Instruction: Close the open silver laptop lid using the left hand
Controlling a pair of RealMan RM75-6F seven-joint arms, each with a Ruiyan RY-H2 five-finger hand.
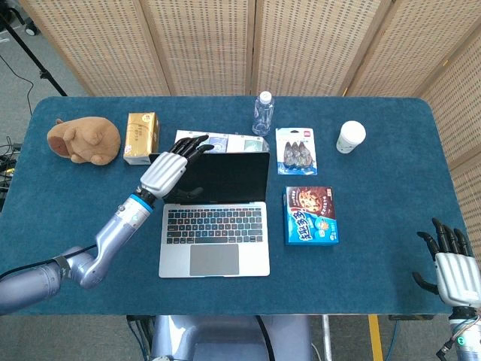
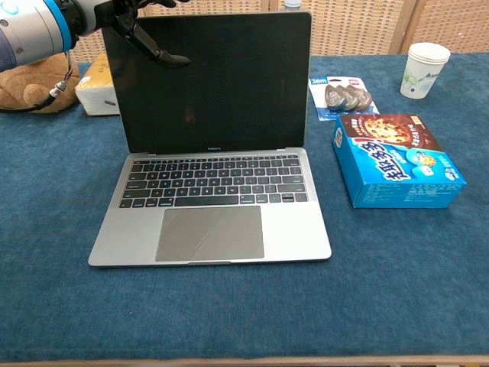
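Observation:
The silver laptop [image 1: 214, 226] [image 2: 210, 199] stands open in the middle of the blue table, its dark screen [image 2: 208, 80] upright. My left hand [image 1: 170, 168] [image 2: 141, 30] hovers at the lid's upper left corner, fingers spread over the top edge and thumb in front of the screen; it holds nothing. Whether it touches the lid I cannot tell. My right hand [image 1: 454, 267] hovers open at the table's front right corner, far from the laptop.
A blue snack box [image 1: 310, 216] [image 2: 393, 160] lies right of the laptop. Behind are a blister pack, a water bottle [image 1: 262, 113], a paper cup [image 1: 350, 137], a flat box [image 1: 225, 143], a gold box [image 1: 140, 137] and a plush toy [image 1: 83, 141].

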